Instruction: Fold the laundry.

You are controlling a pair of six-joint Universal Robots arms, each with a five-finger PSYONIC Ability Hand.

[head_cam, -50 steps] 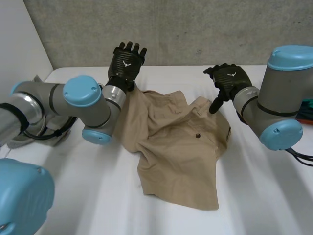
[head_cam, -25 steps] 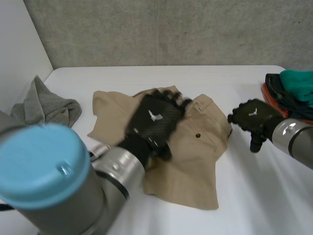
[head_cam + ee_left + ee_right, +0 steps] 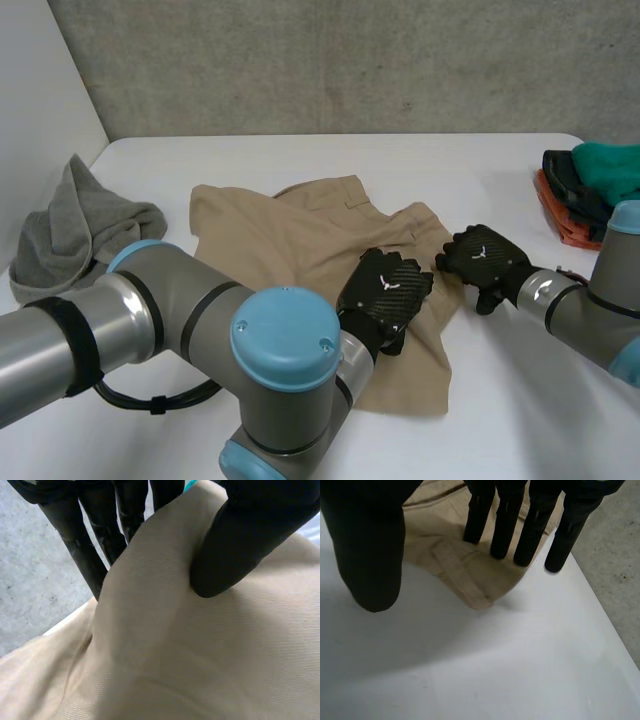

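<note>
A tan garment (image 3: 270, 230) lies crumpled on the white table (image 3: 530, 410). My left hand (image 3: 385, 300) rests on its near right part. In the left wrist view a raised fold of the tan garment (image 3: 175, 655) is pinched between the thumb (image 3: 240, 545) and the fingers (image 3: 80, 535) behind it. My right hand (image 3: 482, 262) is at the garment's right edge. In the right wrist view its straight fingers (image 3: 505, 520) touch a corner of the tan garment (image 3: 455, 565), while the thumb (image 3: 370, 555) hangs apart over bare table.
A grey cloth (image 3: 85, 225) lies bunched at the table's left side. A pile of teal, black and orange clothes (image 3: 590, 180) sits at the right edge. My left arm's elbow (image 3: 285, 345) crosses the near part of the table.
My left hand came from the garment's far edge to its near right part and closed on a fold. My right hand dropped to the garment's right edge.
</note>
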